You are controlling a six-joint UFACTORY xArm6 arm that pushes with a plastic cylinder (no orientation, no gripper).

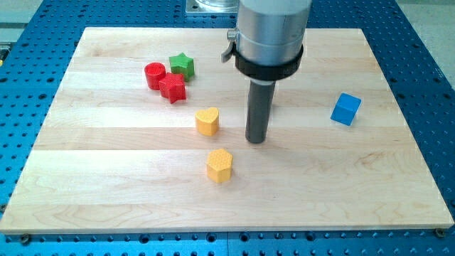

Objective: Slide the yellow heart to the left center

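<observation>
1. Yellow heart [207, 121] sits near bench [106, 192] centre, slightly toward the view's left.
2. My tip [256, 140] is just to its right, a small gap, not touching. No fingers on this rig, just a rod, so nothing to spread or pinch.
3. Good side for a leftward push: I'd close in level with the heart's middle so it doesn't spin off.
4. Watch: yellow hexagon [220, 165] below, red star [173, 88], red cylinder [154, 75] and green star [182, 65] up-left. Path between looks clear.
5. Blue cube [345, 109] far right, irrelevant.
</observation>
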